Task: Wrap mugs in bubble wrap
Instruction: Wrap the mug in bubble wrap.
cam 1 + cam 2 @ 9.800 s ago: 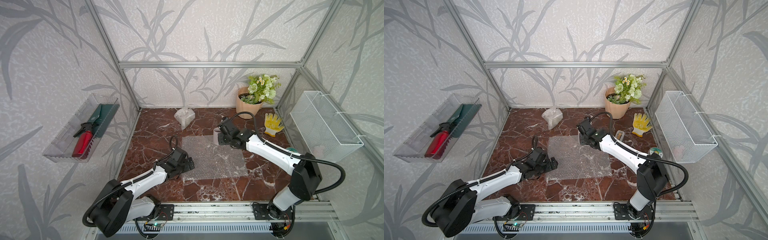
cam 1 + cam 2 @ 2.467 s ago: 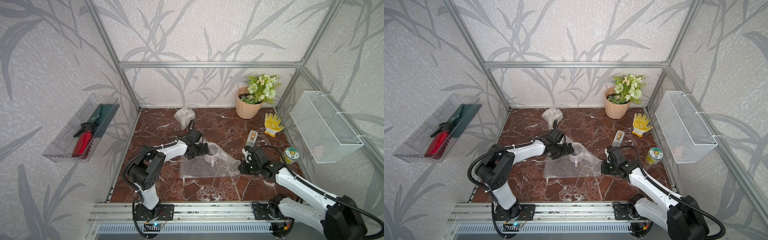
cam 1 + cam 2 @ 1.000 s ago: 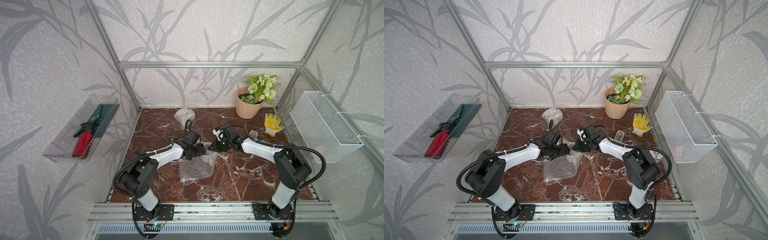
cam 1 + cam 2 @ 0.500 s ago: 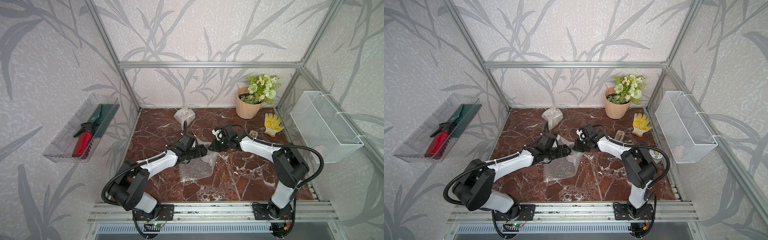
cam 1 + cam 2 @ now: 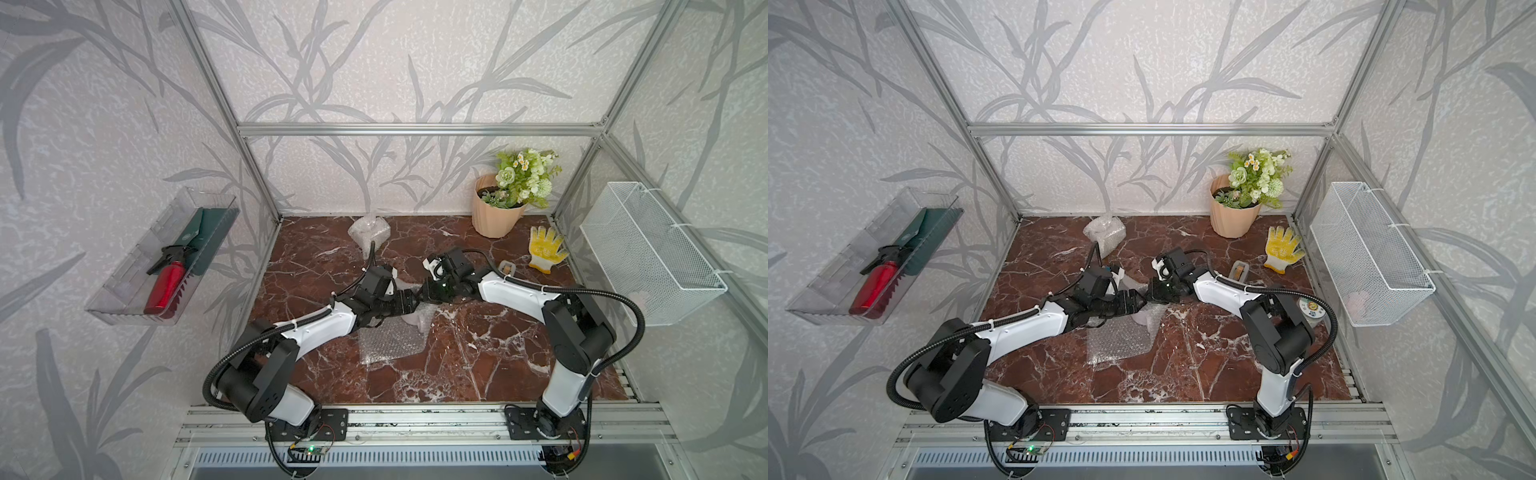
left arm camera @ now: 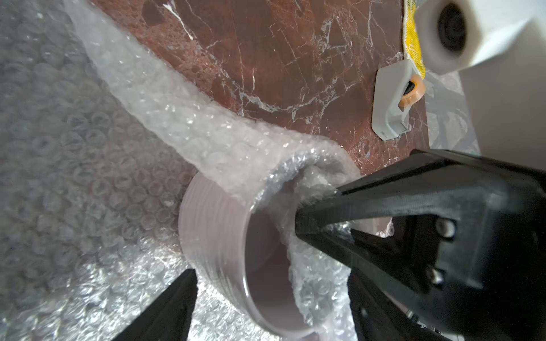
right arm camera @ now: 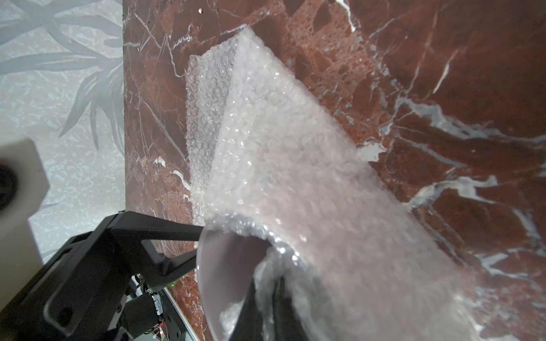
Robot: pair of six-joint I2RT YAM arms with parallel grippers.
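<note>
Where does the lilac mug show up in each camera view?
In a top view: lilac mug, mid-table, partly covered by wrap.
In a top view: same mid-table spot.
Left wrist: picture's centre, ribbed outside showing.
Right wrist: low centre, mouth facing the camera.
Shared landmark: the bubble wrap draped over its rim.

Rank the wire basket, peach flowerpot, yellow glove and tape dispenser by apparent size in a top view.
1. wire basket
2. peach flowerpot
3. yellow glove
4. tape dispenser
The basket hangs on the side wall, perhaps nearer the camera, so its lead may be overstated.
</note>
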